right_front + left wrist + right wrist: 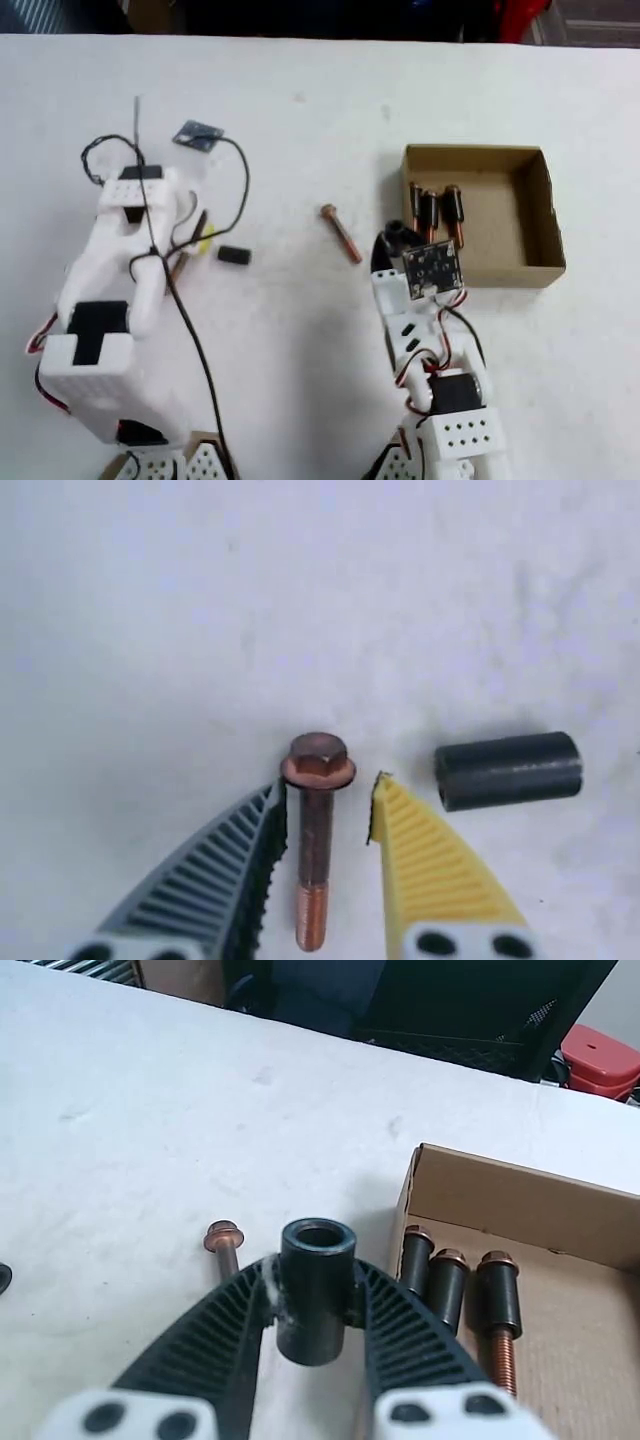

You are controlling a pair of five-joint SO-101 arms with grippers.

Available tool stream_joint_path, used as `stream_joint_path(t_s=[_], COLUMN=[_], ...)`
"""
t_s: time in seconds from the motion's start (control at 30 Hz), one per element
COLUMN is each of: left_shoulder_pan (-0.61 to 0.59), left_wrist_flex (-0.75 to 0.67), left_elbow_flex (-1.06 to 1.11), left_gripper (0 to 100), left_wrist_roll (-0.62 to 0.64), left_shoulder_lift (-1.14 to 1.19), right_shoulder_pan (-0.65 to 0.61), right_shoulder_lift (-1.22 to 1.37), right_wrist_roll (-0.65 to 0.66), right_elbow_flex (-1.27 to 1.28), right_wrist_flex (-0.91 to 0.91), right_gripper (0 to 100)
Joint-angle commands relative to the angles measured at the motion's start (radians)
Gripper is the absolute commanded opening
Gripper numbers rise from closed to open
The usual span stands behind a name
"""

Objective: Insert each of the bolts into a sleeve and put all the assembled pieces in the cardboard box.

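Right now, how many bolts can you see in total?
5 bolts. Three sit in sleeves inside the cardboard box, one lies bare on the table, and one lies inside the open left gripper. An arm could hide more.

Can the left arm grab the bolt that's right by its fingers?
Probably yes. The left gripper is open with one finger on each side of the bolt, and nothing else lies between them. The black sleeve rests off to the side, clear of it.
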Motion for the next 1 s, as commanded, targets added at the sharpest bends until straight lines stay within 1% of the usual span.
stream_joint_path(t_s=[0.0,0.1,0.17,0.23,0.4,0.47,0.73,0.97], left_shoulder_pan=[0.033,0.031,0.028,0.027,0.027,0.031,0.025,0.027], left_wrist_flex=[-0.02,-0.02,-0.018,-0.014,-0.018,-0.02,-0.02,-0.017], left_elbow_flex=[-0.023,-0.023,-0.023,-0.023,-0.008,0.012,0.025,-0.008], left_gripper=[11,5,3,4,12,13,14,14], left_wrist_roll=[0.006,0.006,0.006,0.006,0.006,0.006,0.006,0.006], left_shoulder_lift=[-0.004,-0.004,-0.004,-0.004,-0.004,-0.004,-0.002,0.053], right_shoulder_pan=[0.007,0.007,0.007,0.007,0.007,0.007,0.007,0.008], right_shoulder_lift=[-0.016,-0.016,-0.016,-0.016,-0.016,-0.016,-0.016,-0.016], right_wrist_roll=[-0.003,-0.003,-0.003,-0.003,-0.003,-0.003,-0.003,-0.003], right_elbow_flex=[-0.015,-0.015,-0.015,-0.015,-0.015,-0.015,-0.015,-0.015], right_wrist_flex=[-0.021,-0.021,-0.021,-0.021,-0.019,-0.019,-0.019,-0.019], right_gripper=[1.7,1.7,1.7,1.7,1.7,1.7,1.7,1.7])
